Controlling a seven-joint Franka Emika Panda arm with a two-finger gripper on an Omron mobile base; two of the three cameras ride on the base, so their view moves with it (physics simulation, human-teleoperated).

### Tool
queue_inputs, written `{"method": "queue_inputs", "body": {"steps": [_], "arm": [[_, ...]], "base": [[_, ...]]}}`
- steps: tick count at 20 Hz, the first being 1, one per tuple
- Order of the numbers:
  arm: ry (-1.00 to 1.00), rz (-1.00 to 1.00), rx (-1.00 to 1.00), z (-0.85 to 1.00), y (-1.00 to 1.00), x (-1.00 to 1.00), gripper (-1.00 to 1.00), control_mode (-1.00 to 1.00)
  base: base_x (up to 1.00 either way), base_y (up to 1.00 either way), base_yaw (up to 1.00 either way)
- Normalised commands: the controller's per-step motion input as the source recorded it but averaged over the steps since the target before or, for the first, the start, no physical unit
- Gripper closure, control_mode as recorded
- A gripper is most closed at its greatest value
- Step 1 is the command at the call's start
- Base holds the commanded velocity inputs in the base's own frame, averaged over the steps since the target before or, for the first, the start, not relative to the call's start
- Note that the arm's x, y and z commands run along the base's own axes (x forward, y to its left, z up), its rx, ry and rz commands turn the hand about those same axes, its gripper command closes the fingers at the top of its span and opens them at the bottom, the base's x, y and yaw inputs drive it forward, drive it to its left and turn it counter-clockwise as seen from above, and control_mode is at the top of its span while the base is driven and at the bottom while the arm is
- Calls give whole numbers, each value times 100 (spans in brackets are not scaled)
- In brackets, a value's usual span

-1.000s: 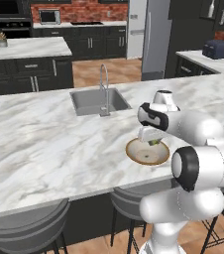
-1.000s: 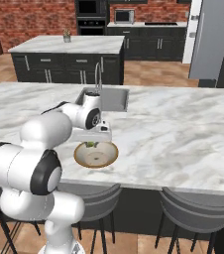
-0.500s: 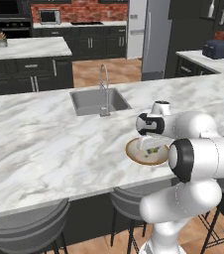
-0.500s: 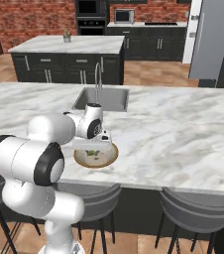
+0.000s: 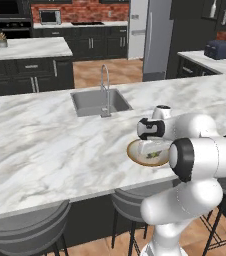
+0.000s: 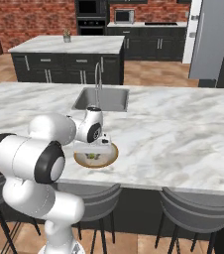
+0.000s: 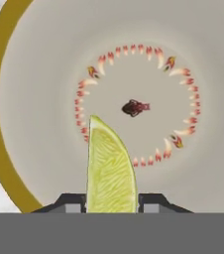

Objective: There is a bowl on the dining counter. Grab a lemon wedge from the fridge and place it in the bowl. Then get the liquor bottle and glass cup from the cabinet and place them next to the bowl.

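The bowl (image 5: 133, 154) sits near the front edge of the marble dining counter (image 5: 45, 145); it has a gold-brown rim and a pale inside with a ring of small red marks. My gripper (image 5: 150, 149) points down into it, shut on the lemon wedge (image 5: 155, 154). In the hand view the yellow-green lemon wedge (image 7: 109, 168) stands between my two dark fingertips (image 7: 74, 202), just above the floor of the bowl (image 7: 44, 74). In the right base view the gripper (image 6: 95, 149) hangs over the bowl (image 6: 111, 155). A bottle shows in the cabinet at the top right of the left base view.
A sink with a tall faucet (image 5: 101, 101) is set into the counter behind the bowl. Grey stools (image 5: 30, 232) stand under the counter's front edge. The steel fridge (image 5: 152, 37) is at the back, and a toaster (image 5: 220, 49) on the far right counter.
My hand has come down from above the bowl until the wedge is low inside it. The arm has folded closer over the bowl. The bowl itself has stayed put.
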Motion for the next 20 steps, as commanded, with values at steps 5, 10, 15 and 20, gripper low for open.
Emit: {"method": "queue_inputs", "body": {"steps": [5,10,15,20], "arm": [[-10,0,0,15,-6,-3,-100,-100],[-25,0,0,70,0,-40,-100,-100],[-32,0,0,100,0,-53,-100,-100],[-10,0,0,100,0,-59,-100,-100]], "base": [[0,0,0],[0,0,0],[0,0,0],[0,0,0]]}}
